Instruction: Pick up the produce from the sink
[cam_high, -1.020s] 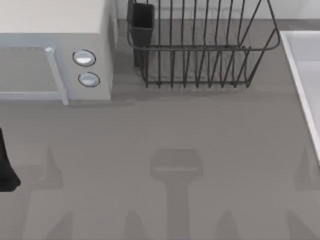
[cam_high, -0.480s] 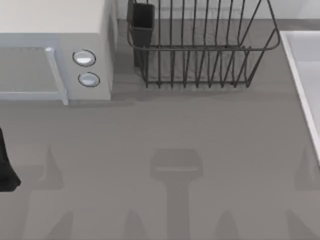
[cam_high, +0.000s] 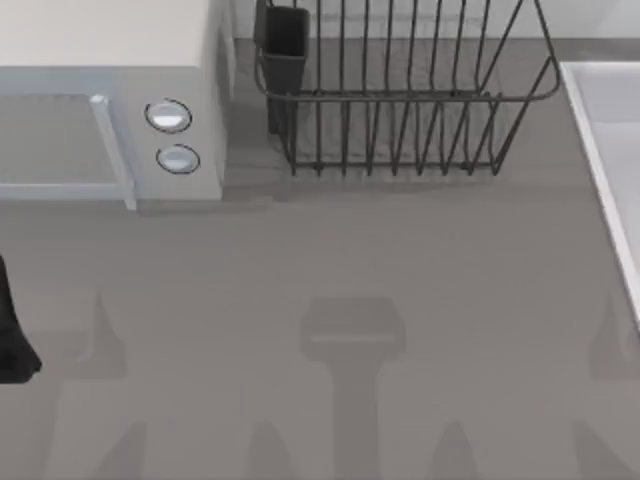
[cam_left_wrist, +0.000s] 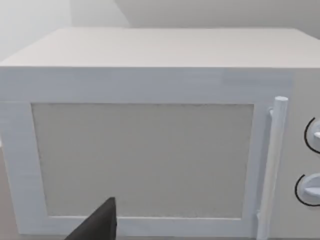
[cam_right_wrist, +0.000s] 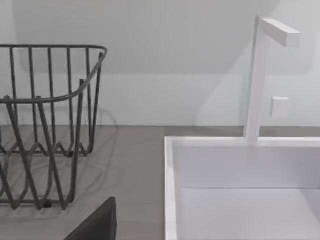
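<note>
A grey table carries a microwave, wire dish rack and sink

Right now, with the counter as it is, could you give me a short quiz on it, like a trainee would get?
1. True or false: in the top view, the dish rack stands between the microwave and the sink.
2. How many round knobs are on the microwave's front? A one, B two, C four.
3. Fill in: the tall white faucet stands at the edge of the ___.
Key: 1 true; 2 B; 3 sink.
</note>
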